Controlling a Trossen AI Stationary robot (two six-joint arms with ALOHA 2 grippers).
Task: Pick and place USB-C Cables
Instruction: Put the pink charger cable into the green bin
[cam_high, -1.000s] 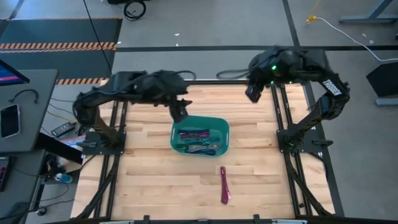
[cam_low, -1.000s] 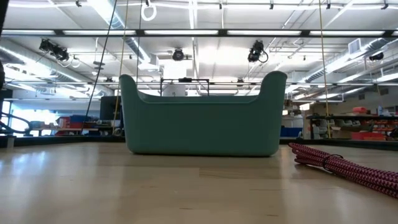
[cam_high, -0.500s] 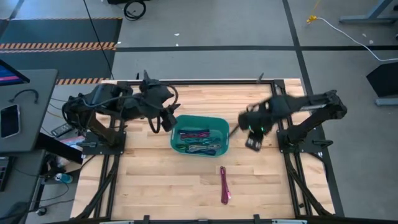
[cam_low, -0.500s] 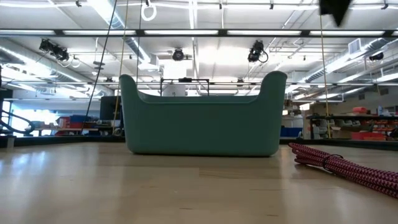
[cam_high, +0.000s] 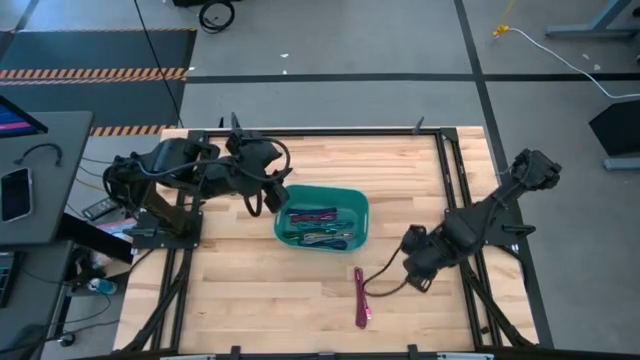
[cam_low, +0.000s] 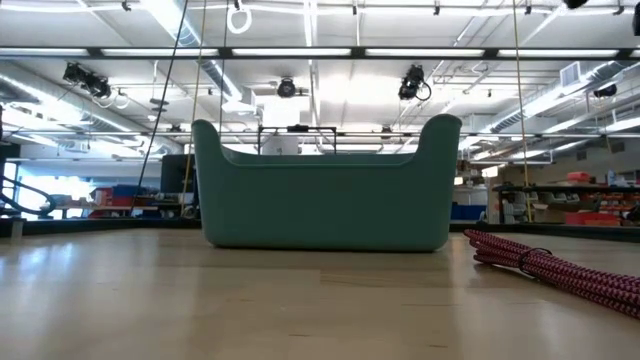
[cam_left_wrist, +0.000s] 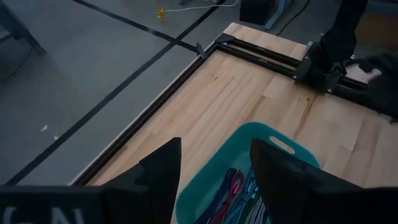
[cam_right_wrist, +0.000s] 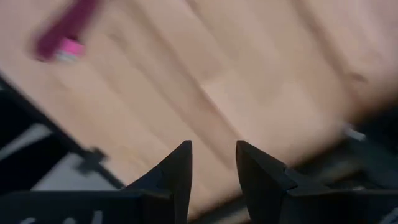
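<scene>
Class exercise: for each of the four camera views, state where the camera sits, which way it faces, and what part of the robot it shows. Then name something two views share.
High view: overhead, facing straight down; both arms, left gripper, right gripper.
Low view: table height, facing level; teal bin, no arm clearly seen.
Left wrist view: looks past its open jaws into the bin.
Right wrist view: looks past its open jaws at the table and an end of the magenta cable.
Shared: the magenta cable on the table appears in the high and low views.

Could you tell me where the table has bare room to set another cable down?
Bare wood lies in front of the teal bin toward the left frame, and behind it. It is crowded between the magenta cable and the right gripper.
</scene>
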